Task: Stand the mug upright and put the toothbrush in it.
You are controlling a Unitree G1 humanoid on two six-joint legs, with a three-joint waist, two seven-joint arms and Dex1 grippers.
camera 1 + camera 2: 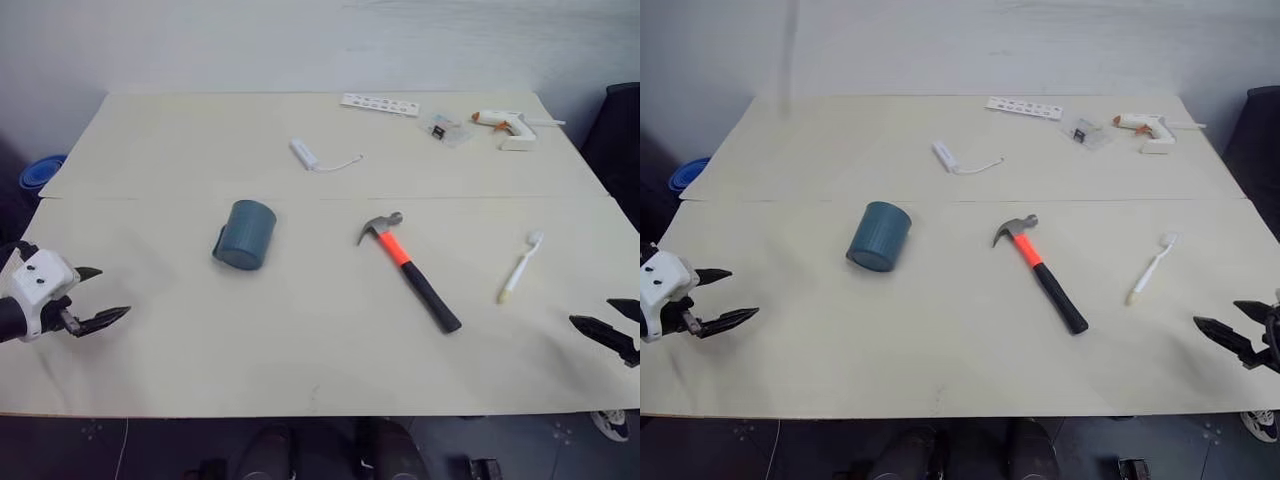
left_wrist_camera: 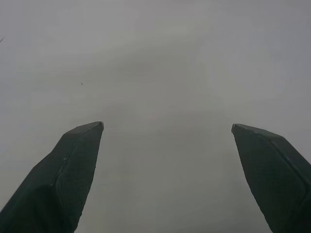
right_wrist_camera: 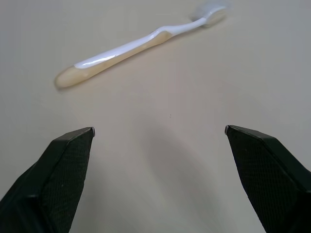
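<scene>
Mug: the mug [image 1: 244, 235] lies on its side on the table [image 1: 300, 330], left of centre, its closed base toward the camera and its mouth turned toward the far edge. The inside is hidden, so I cannot tell whether it holds anything.
Toothbrush: the toothbrush [image 1: 521, 266] lies flat on the right part of the table, bristle head toward the far side, pale yellowish handle end nearer — well apart from the mug, with the hammer [image 1: 409, 271] between them.
Left gripper: the left gripper [image 1: 97, 296] hovers over the near left edge of the table, fingers spread wide, nothing between them; well apart from the mug.
Right gripper: the right gripper [image 1: 612, 316] is at the near right edge, fingers spread wide and holding nothing — the toothbrush lies ahead of the tips, not touched.
Far side: small white block with a thin cable [image 1: 305, 154], white strip [image 1: 379, 104], glue gun [image 1: 508, 127].
Off-table: blue bowl [image 1: 41, 171] on the floor at far left; contents not visible.
</scene>
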